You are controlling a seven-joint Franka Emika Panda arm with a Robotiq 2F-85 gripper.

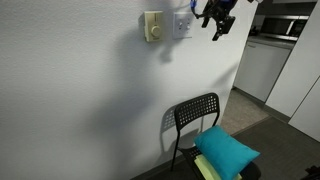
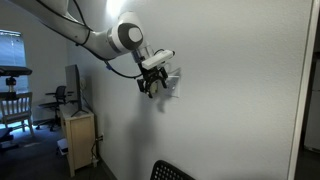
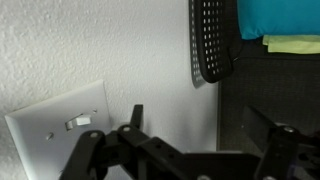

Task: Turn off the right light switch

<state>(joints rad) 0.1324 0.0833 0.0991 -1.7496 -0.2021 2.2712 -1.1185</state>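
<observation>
The white glossy switch plate [image 1: 181, 24] hangs high on the white wall, right of a cream-yellow plate with a round knob [image 1: 152, 26]. It also shows in an exterior view [image 2: 172, 80] and at the lower left of the wrist view [image 3: 55, 128], where one small toggle [image 3: 78, 121] is visible. My gripper [image 1: 217, 20] hovers just beside the white plate, a little off the wall, and is not touching it. It also shows in an exterior view [image 2: 152, 86]. In the wrist view its fingers [image 3: 200, 125] are spread apart and empty, with bare wall between them.
A black mesh chair [image 1: 195, 115] stands against the wall below, with a teal cushion [image 1: 226, 151] on its seat. White kitchen cabinets [image 1: 262, 65] are nearby. A desk cabinet [image 2: 79, 140] and office chairs stand further along the wall.
</observation>
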